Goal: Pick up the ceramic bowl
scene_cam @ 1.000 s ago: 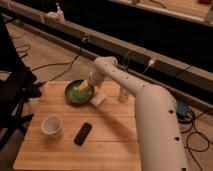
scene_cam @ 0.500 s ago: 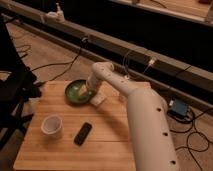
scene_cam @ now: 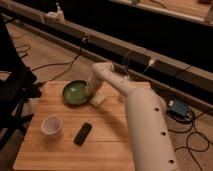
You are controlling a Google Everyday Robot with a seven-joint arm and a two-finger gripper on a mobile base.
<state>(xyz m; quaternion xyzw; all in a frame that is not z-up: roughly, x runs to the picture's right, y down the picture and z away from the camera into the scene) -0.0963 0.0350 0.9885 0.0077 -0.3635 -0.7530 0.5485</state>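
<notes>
The ceramic bowl [scene_cam: 74, 92], round and shallow with a glossy green inside and a dark rim, sits on the far left part of the wooden table [scene_cam: 107, 145]. My white arm reaches over the table from the lower right. My gripper [scene_cam: 97, 98] is low at the bowl's right rim, touching or very close to it. The bowl rests on the table.
A white paper cup [scene_cam: 52, 126] stands at the table's left front. A black flat device [scene_cam: 83, 133] lies beside it. A dark chair [scene_cam: 12, 95] stands left of the table. Cables and a blue box [scene_cam: 178, 107] lie on the floor to the right.
The gripper has settled lower at the bowl's right rim. The bowl has shifted slightly to the left.
</notes>
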